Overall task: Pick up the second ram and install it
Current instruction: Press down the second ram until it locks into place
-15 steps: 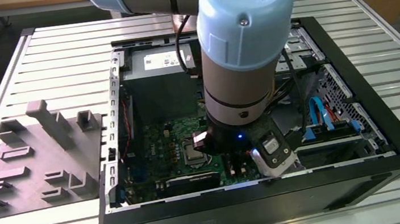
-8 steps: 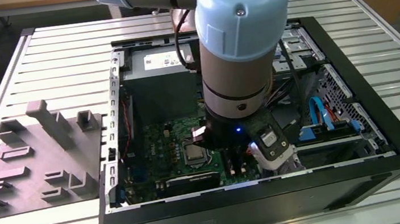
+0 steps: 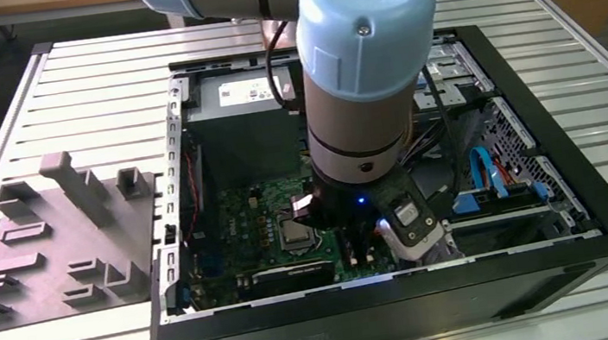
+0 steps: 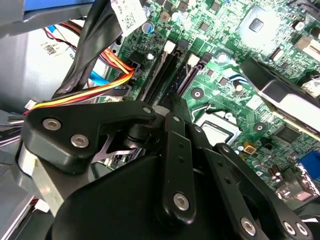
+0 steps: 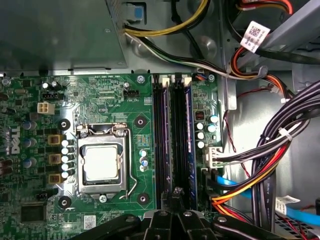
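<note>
One ram (image 5: 188, 145) slotted beyond claw (image 5: 176, 196).

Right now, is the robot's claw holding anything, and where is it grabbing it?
It cannot be told. The gripper sits low over the black memory slots on the motherboard, and its own linkage hides the fingertips.

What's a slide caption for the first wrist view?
Hand poised over the motherboard's RAM slots, beside the CPU socket inside the open PC case.
</note>
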